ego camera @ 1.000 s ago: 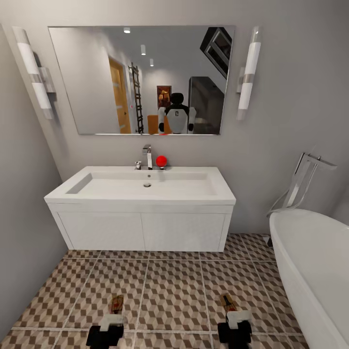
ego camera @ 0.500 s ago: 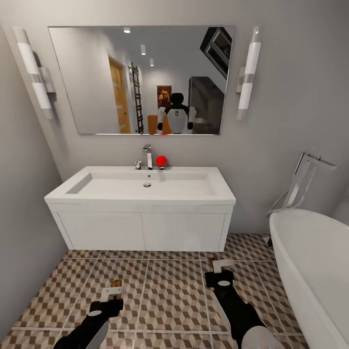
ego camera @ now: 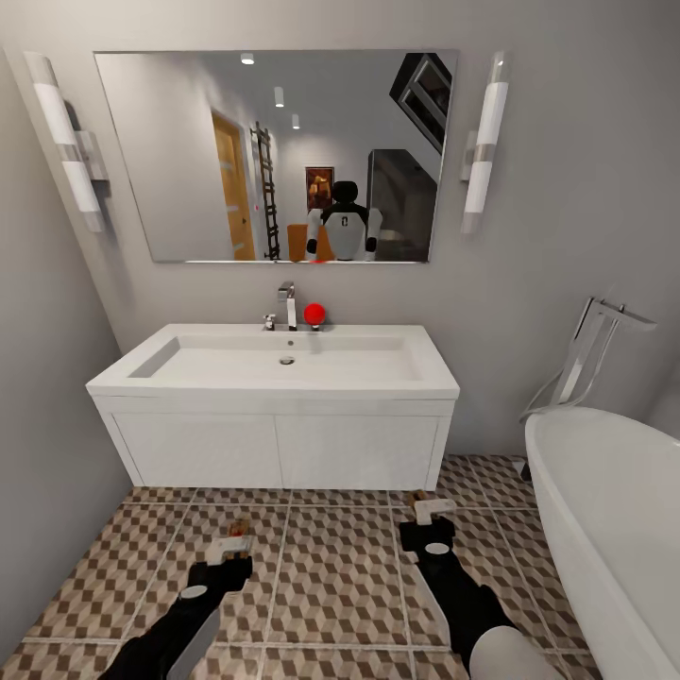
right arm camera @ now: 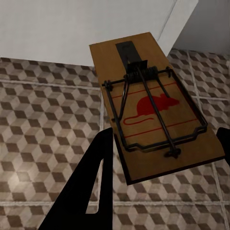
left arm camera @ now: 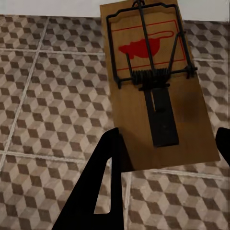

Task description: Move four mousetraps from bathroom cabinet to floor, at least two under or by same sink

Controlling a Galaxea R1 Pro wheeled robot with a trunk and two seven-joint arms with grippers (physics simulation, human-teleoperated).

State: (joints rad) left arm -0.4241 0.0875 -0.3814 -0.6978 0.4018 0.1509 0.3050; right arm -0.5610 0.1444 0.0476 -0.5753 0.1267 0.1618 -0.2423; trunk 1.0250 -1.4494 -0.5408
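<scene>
**Operator:** Down at seven o'clock in the head view, my left gripper (ego camera: pixel 229 548) sits low over the bathroom floor (ego camera: pixel 331 567), and its jaws are clamped on a mousetrap (left arm camera: pixel 153 81). From the left wrist camera I see the board gripped at its plain end, the red mouse mark and spring bar pointing away towards the sink cabinet (ego camera: pixel 274 449).

**Observer:** Why hold it by that end?

**Operator:** My guess is it keeps the fingers off the sprung wire. I also carry it flat, so it can go down on the tiles without tipping.

**Observer:** And the other arm?

**Operator:** At five o'clock my right gripper (ego camera: pixel 430 510) is further forward, nearer the sink cabinet's right corner. Its jaws are clamped on a second mousetrap (right arm camera: pixel 153 115), this one turned the other way, with the mouse mark nearest the fingers and the plain end towards the white cabinet front.

**Observer:** So both go by the sink?

**Operator:** That's why I'm parked square to the sink (ego camera: pixel 283 364): two traps beside it on one tiled surface would satisfy that part. Neither is down yet, I judge; both hang above the tiles. The bathtub (ego camera: pixel 604 510) at three o'clock crowds my right elbow a little.
</scene>
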